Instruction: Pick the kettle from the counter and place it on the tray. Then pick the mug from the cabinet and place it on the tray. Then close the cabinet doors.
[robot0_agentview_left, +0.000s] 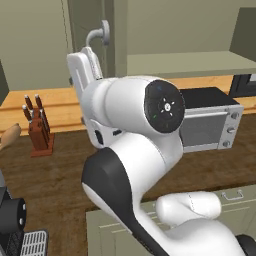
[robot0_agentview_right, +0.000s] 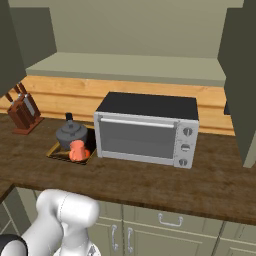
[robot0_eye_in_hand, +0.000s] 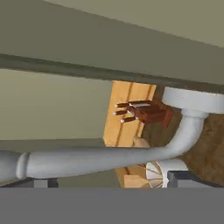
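Observation:
The dark-grey kettle and the orange-red mug both stand on the gold-rimmed tray, on the brown counter left of the oven. The cabinet is open, with its shelf bare. Its left door stands swung out, and my gripper is raised right at that door's curved grey handle. In the hand view the handle runs across just beyond my gripper, which is open, its fingertips spread wide. The right door also hangs open.
A silver toaster oven with a black top sits mid-counter under the cabinet. A knife block stands at the left by the wooden backsplash. Sage-green drawers run below the counter.

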